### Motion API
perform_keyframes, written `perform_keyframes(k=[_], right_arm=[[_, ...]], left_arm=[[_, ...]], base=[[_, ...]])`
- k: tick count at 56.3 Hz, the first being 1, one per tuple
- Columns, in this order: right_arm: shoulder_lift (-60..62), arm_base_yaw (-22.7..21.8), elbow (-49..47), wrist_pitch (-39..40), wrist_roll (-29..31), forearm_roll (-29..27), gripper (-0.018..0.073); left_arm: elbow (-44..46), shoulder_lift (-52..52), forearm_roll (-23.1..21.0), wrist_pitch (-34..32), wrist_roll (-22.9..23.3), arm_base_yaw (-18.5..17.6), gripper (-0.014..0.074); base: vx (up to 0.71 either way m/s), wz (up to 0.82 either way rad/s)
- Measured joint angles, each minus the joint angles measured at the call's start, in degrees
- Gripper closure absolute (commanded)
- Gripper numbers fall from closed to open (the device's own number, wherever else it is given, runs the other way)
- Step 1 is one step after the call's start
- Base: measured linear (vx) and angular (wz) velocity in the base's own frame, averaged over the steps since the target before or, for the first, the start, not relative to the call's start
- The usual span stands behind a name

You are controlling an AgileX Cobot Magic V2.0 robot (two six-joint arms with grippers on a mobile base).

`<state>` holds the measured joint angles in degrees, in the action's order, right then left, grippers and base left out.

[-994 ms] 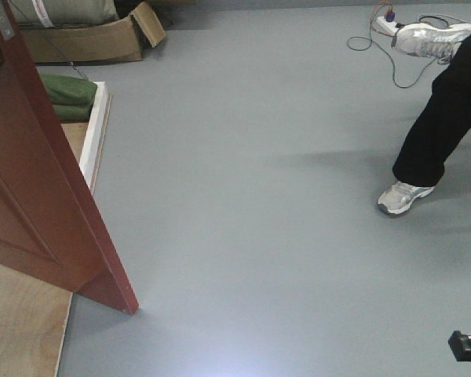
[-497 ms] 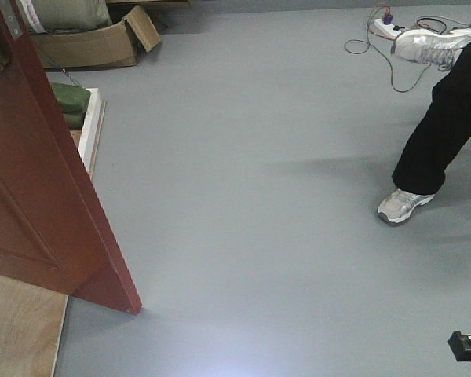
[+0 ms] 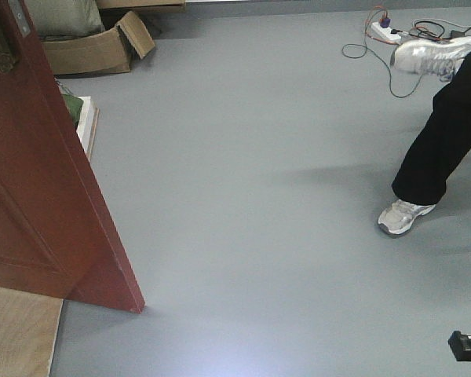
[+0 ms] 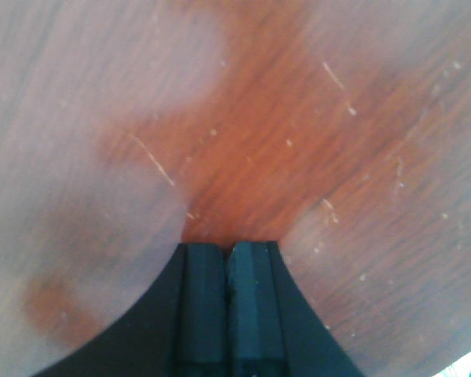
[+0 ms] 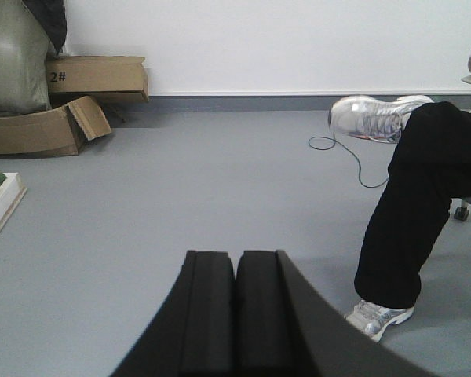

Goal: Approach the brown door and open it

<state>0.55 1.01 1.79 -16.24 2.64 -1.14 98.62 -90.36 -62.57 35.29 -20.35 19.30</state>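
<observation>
Ahead, we see the brown door (image 3: 39, 181) standing at the left on a grey floor (image 3: 243, 196), a person's leg (image 3: 443, 133) at right. Our left gripper (image 4: 229, 255), fingers pressed together on nothing, seems to touch its scratched wood. Our right gripper (image 5: 235, 271), likewise closed and empty, faces open floor.
</observation>
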Motion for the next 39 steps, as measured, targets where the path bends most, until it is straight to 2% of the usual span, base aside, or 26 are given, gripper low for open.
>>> perform_keyframes(k=[39], right_arm=[[0.0, 0.0, 0.0, 0.0, 0.0, 0.0, 0.0559]], left_arm=[[0.0, -0.2, 0.0, 0.0, 0.0, -0.1, 0.0600]], base=[[0.15, -0.01]])
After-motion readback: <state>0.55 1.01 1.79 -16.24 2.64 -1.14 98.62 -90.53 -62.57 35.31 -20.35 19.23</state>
